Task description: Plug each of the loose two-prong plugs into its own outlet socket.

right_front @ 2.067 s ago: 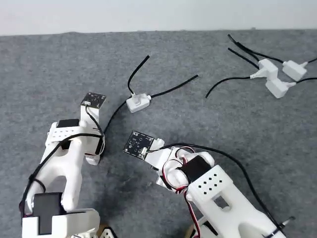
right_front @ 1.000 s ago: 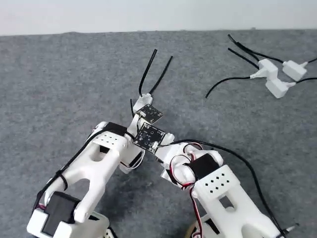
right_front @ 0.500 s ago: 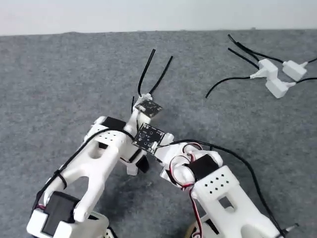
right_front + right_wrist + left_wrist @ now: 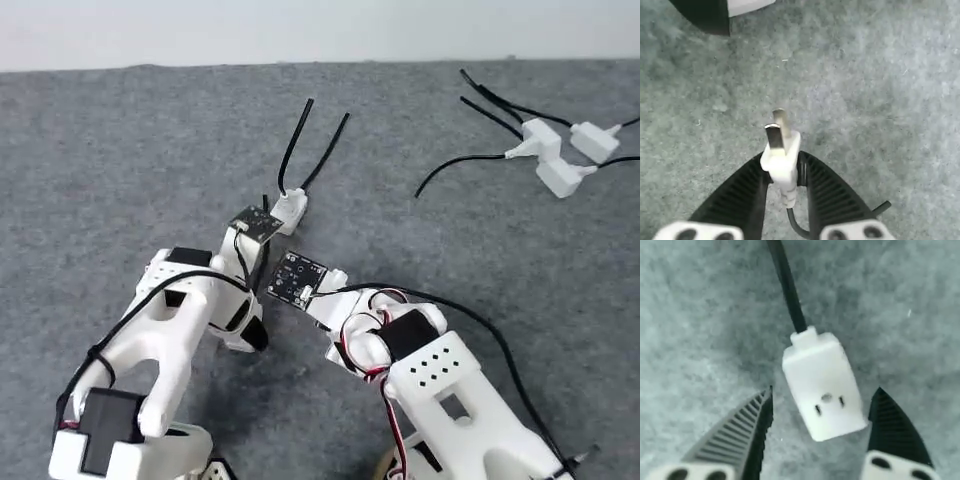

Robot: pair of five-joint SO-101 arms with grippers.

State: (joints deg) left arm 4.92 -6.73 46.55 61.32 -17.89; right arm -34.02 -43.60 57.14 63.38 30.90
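Left wrist view — left gripper (image 4: pixel 824 390) backed off, claw wide open, empty, socket (image 4: pixel 822 385) just ahead | right gripper (image 4: pixel 785 156) clamped on plug (image 4: pixel 782 150) | socket turned toward the arms — insertion likely next.

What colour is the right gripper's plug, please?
The plug is white; clearest in the right wrist view.

White two-prong plug (image 4: pixel 781 150) stands pinched in the right claw (image 4: pixel 784 160); white socket (image 4: pixel 822 385) lies slots showing.
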